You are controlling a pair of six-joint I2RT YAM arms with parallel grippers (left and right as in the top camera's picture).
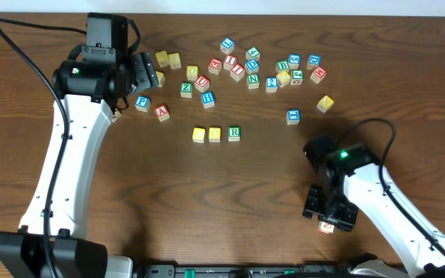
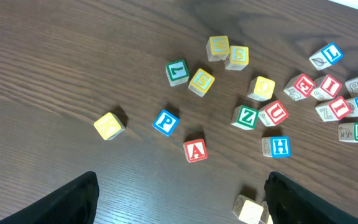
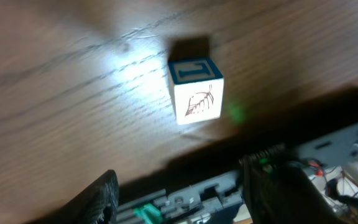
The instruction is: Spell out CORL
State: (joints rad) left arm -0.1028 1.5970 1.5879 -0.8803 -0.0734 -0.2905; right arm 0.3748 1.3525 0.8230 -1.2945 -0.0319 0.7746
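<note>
Hanging spread and empty, the left gripper (image 2: 180,182) is the farther one; the R cube (image 1: 234,133) lies well beyond the right gripper (image 3: 178,180), whose parted jaws pinch nothing, with the L cube (image 3: 194,87) just ahead of them.
</note>
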